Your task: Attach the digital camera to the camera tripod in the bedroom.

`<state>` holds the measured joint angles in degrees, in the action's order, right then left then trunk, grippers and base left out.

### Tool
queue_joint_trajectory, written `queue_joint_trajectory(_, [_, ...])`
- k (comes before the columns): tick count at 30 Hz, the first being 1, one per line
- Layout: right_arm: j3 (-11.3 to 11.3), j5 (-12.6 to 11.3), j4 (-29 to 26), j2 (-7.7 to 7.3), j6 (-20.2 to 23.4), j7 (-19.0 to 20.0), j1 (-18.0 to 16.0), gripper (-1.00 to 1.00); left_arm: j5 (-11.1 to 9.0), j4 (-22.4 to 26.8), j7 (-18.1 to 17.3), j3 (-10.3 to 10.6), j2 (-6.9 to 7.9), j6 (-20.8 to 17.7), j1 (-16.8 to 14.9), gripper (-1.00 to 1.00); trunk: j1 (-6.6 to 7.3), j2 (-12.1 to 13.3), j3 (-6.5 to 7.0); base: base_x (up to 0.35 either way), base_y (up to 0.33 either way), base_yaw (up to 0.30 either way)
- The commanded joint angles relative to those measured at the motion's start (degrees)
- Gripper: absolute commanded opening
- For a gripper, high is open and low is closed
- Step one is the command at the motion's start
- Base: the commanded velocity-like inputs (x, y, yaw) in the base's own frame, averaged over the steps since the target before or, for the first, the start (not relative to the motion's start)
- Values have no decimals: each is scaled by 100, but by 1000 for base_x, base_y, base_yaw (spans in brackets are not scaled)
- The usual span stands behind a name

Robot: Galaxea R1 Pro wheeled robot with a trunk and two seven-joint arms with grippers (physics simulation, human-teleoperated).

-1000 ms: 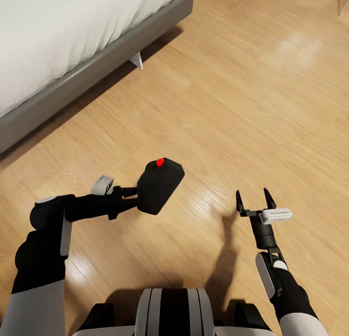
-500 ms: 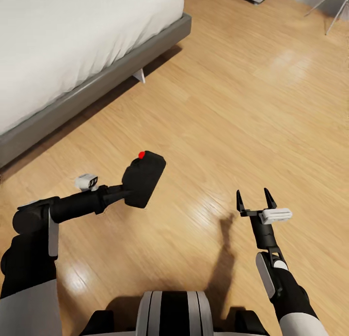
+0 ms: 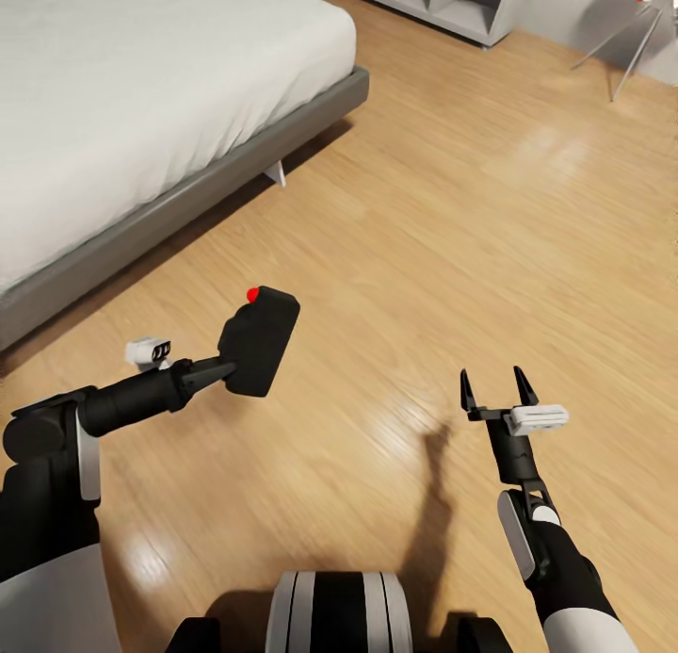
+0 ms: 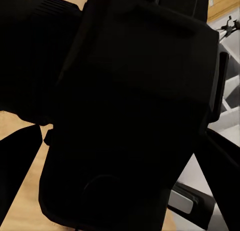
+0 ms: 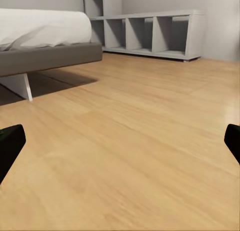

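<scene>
Head view shows the left gripper (image 3: 218,369) pinching the digital camera (image 3: 258,339) by its lower end, holding it out over the wood plank floor (image 3: 443,248) with the red button (image 3: 252,295) uppermost. The right gripper (image 3: 492,390) is spread wide with nothing between its fingers, held low on the other side of the robot's base.

Compared with a second ago, the whole picture has slid: more of the bed (image 3: 141,97) is in view, an open grey shelf unit (image 3: 443,3) has come into the far edge, and more of the thin silver legs now shows at the far right corner. That is the camera tripod (image 3: 631,40), well apart from the robot, with only part of it inside the frame. The shift reads as the head and base turning or rolling, not the furniture moving. The left arm has also drawn the digital camera a little further toward the robot's left, while the right arm has kept its pose.

Left wrist view is nearly all dark camera body (image 4: 135,116), close against the lens. Right wrist view looks along the floor toward the shelf unit (image 5: 150,36) and the bed frame (image 5: 45,58).

My reading is that this is a carrying stage: the grip looks secure, the goal is in sight, and the base needs to close the gap before any mounting can begin.
</scene>
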<state>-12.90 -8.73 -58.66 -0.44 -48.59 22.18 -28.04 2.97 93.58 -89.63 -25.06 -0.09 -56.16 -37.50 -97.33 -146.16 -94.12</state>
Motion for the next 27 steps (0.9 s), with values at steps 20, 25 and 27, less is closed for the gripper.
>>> queue_joint_trajectory(20, [-2, -59, 4, 0, 417, 50, -2, 100, 106, -2, 492, 979, -17, -267, -15, -100, 52, 26, 441, 0, 0, 0])
queue_joint_trajectory(25, [-2, -59, 4, 0, 566, 50, -1, 100, 111, -4, 1081, 1319, -17, -372, -23, -100, 65, 33, 552, 0, 0, 0])
queue_joint_trajectory(27, [-5, -59, 4, 0, 594, 47, -2, 100, 113, -5, 1218, 1414, -17, -384, -47, -100, 70, 35, 596, 0, 0, 0])
